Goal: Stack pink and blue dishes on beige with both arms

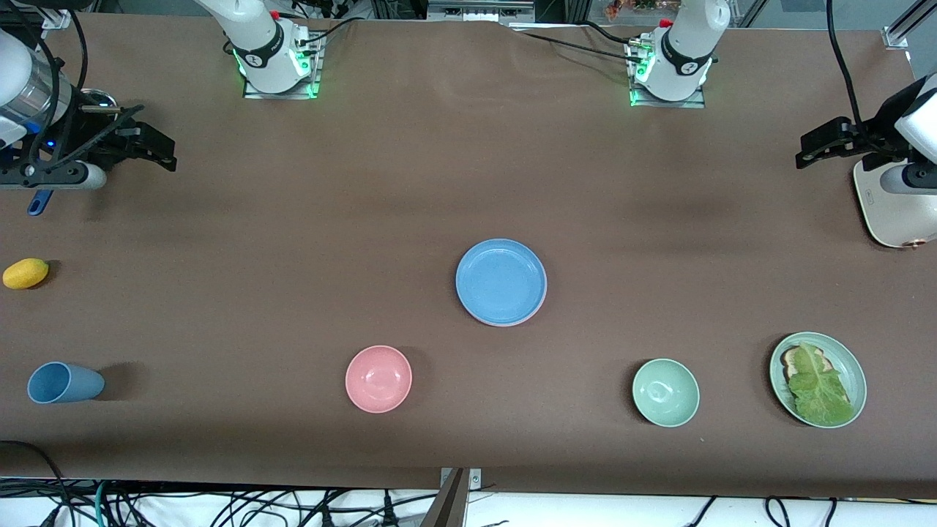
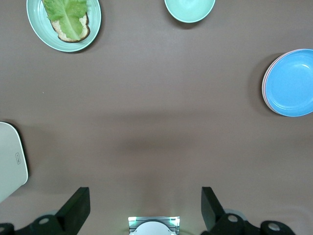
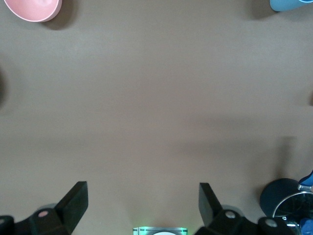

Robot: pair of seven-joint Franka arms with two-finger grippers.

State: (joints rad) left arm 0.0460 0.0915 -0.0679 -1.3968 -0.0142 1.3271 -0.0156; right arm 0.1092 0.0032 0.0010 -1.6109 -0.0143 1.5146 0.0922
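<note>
The sky-blue plate [image 1: 501,280] lies at the middle of the table, on top of a stack. A thin salmon-pink rim [image 2: 264,84] of another plate shows just under it. No beige plate can be made out; anything lower in the stack is hidden. My left gripper [image 1: 809,146] hangs open and empty over the left arm's end of the table, well away from the stack; its open fingers [image 2: 78,205] frame bare cloth. My right gripper [image 1: 162,150] hangs open and empty over the right arm's end, fingers [image 3: 76,200] wide apart.
Nearer the front camera than the stack stand a small pink bowl [image 1: 378,378] and a pale green bowl [image 1: 665,392]. A green plate [image 1: 843,355] holds bread and lettuce. A blue cup [image 1: 64,382] lies on its side; a yellow fruit [image 1: 25,273] and a white appliance [image 1: 893,212] sit at the ends.
</note>
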